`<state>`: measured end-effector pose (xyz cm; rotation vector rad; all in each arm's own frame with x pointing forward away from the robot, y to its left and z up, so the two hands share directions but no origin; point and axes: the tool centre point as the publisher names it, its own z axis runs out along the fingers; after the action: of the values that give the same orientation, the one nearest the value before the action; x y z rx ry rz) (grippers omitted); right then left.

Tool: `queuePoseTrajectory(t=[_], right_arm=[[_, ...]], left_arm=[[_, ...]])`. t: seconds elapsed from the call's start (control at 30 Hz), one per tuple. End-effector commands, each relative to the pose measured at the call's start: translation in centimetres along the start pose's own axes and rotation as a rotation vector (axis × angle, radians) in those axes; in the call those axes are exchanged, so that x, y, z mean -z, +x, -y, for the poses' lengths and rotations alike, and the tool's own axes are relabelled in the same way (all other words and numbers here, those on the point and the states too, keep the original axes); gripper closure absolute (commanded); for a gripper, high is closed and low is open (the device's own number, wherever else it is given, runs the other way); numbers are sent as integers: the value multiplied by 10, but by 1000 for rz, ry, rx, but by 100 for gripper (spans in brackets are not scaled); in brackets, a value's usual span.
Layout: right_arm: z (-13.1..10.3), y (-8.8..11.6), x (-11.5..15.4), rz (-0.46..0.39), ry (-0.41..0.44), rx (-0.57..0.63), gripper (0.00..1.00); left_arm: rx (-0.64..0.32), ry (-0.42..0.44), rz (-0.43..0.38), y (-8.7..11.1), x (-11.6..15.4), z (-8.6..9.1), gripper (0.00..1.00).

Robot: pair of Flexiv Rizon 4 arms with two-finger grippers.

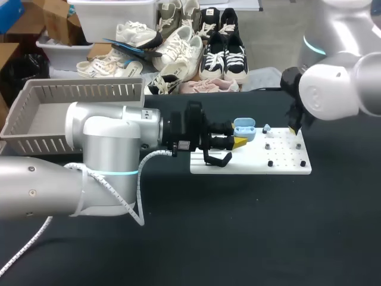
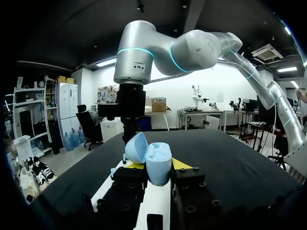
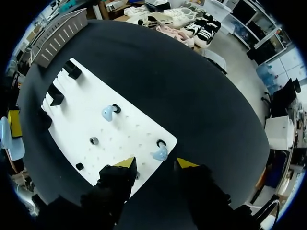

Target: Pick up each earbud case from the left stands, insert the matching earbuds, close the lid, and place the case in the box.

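My left gripper (image 1: 239, 142) is shut on the open light blue earbud case (image 1: 244, 128), held over the left part of the white board (image 1: 250, 165). In the left wrist view the case (image 2: 154, 162) stands between the yellow tips with its lid up. My right gripper (image 3: 156, 163) hangs open over the board's right end (image 3: 120, 136). A light blue earbud (image 3: 160, 154) lies by a black peg just ahead of its fingertips, touched by neither. A second blue earbud (image 3: 108, 113) lies further along the board. In the head view my right gripper (image 1: 294, 129) is at the board's far right corner.
A grey slatted box (image 1: 36, 113) stands at the back left of the table. Black stands (image 1: 217, 159) and small black pegs (image 1: 269, 162) sit on the board. The left arm's white cable (image 1: 36, 237) trails over the front left of the black table.
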<state>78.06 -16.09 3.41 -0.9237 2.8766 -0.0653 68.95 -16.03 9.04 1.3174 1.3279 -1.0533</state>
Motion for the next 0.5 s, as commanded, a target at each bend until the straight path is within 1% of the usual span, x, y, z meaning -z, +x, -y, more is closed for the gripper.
queuePoseTrajectory(t=[0.03, 0.27, 0.5], right_arm=[[-4, 5, 0, 7, 15, -3, 52], [-3, 5, -3, 11, 9, -7, 53], [0, 0, -5, 18, 5, -3, 55]], left_arm=[[-1, -6, 2, 0, 0, 2, 100], [-1, -6, 2, 0, 0, 2, 100], [-1, -6, 2, 0, 0, 2, 100]])
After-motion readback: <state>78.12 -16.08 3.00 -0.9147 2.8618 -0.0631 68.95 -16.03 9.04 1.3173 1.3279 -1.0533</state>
